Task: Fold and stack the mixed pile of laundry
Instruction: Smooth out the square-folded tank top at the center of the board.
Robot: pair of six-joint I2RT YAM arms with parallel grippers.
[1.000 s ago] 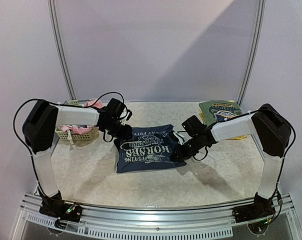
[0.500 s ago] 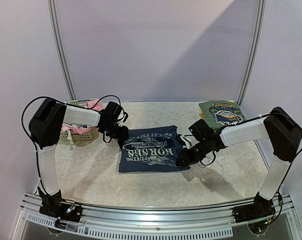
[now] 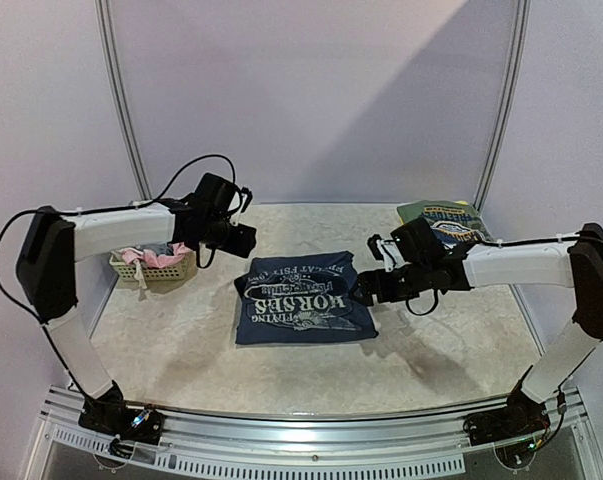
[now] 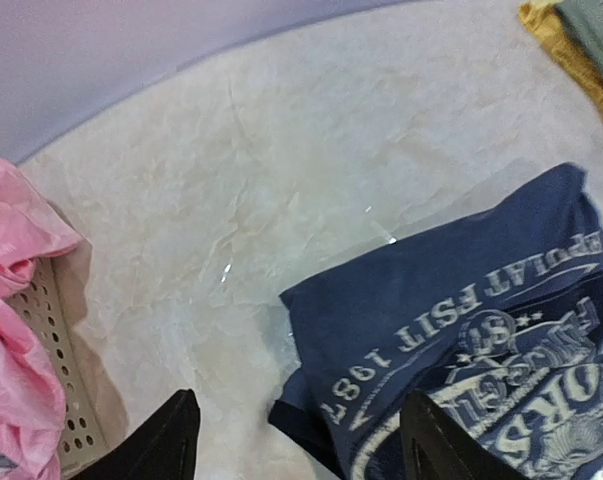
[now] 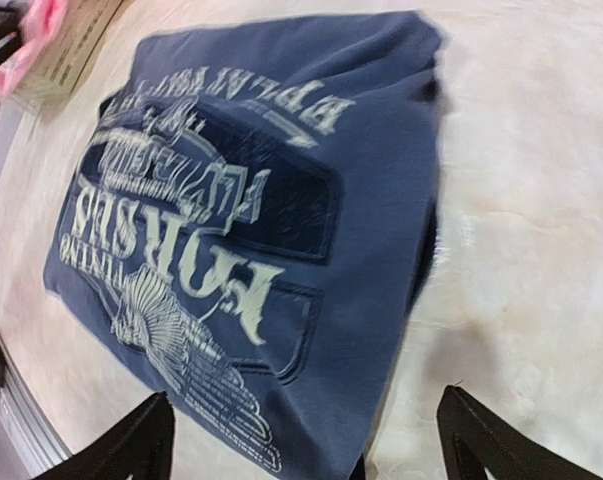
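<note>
A folded navy printed tee lies flat in the middle of the table, print side up. My left gripper hovers open just off its far left corner; in the left wrist view the tee lies below the spread fingers. My right gripper hangs open over the tee's right edge, and in the right wrist view the tee fills the space ahead of the wide-apart fingertips. Neither gripper holds anything. Pink cloth sits in the basket.
A pale lattice basket stands at the left, under the left forearm. A folded green printed garment rests on a yellow piece at the back right corner. Flat white walls close the table behind.
Both grippers have opened and let go of the navy tee. The left arm has risen and drawn back toward the far left; the right gripper has lifted off the tee's right edge.
</note>
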